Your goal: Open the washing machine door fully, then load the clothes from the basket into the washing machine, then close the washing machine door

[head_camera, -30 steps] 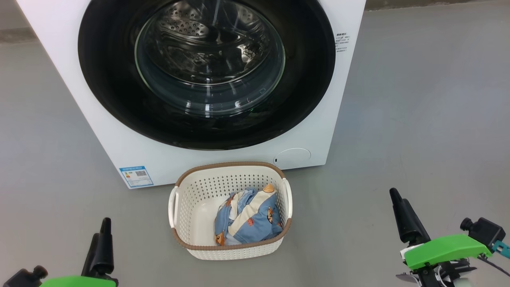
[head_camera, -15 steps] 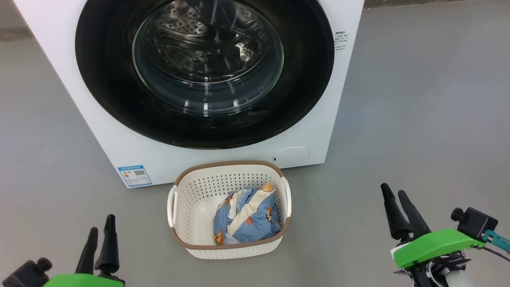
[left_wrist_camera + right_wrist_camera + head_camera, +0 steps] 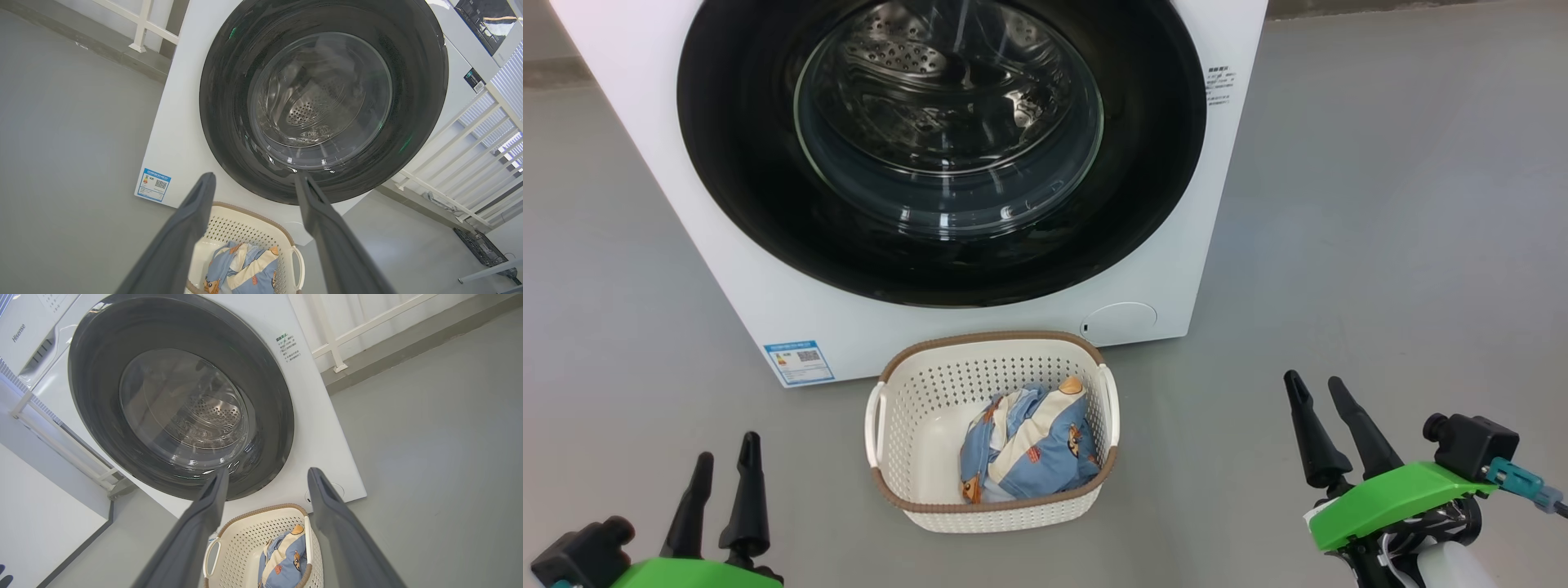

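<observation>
Left claw [image 3: 727, 449], two long dark fingers on a green mount, stands at the near left, fingers spread wide, holding nothing. Right claw [image 3: 1312, 380], same build, stands at the near right, likewise spread and empty. Both are well apart from all items. Between them, on the grey floor [image 3: 1380, 245], sits the cream-white perforated plastic basket [image 3: 992, 336] with a brown woven-look rim, upright. Light-blue and cream bear-print clothes [image 3: 1029, 445] lie bunched in its right half. Just beyond stands the big white front-loading washing machine [image 3: 727, 278]; its round glossy black-rimmed glass door [image 3: 735, 163] is shut, flush with the front. A small blue sticker [image 3: 800, 362] marks the lower left corner.
</observation>
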Controlling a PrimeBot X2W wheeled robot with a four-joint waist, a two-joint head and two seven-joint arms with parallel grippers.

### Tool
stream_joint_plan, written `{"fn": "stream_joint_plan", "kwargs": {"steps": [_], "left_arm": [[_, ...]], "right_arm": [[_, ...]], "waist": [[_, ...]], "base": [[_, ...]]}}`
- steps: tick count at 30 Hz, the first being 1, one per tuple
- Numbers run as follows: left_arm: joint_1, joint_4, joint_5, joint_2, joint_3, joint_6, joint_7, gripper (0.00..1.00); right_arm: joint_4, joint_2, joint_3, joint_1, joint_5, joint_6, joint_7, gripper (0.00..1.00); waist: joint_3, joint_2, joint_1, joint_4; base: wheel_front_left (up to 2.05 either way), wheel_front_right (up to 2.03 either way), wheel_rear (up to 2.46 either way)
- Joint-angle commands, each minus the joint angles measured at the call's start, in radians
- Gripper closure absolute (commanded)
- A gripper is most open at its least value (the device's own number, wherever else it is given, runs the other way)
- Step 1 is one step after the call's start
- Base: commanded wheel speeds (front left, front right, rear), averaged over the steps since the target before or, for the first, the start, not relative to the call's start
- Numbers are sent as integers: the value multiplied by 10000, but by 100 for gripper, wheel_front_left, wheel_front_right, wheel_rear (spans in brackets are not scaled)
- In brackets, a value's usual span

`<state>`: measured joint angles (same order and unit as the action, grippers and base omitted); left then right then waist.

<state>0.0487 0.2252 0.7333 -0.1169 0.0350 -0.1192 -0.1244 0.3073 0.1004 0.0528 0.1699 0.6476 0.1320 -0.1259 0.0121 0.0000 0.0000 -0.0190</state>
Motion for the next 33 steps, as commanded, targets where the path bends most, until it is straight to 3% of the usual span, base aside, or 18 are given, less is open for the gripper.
{"fn": "stream_joint_plan", "kwargs": {"steps": [1,33], "left_arm": [[338,-341,-335,-251,-200,-76,-147,0],[114,-406,-4097,-485,-313,-106,-1099,0]], "right_arm": [[-230,124,231,519,-409,-9,-151,0],[35,167,635,1050,-4164,-12,-1088,0]], "waist": [[7,0,0,-3],[-197,0,0,-71]], "base": [[0,0,0],[0,0,0]]}}
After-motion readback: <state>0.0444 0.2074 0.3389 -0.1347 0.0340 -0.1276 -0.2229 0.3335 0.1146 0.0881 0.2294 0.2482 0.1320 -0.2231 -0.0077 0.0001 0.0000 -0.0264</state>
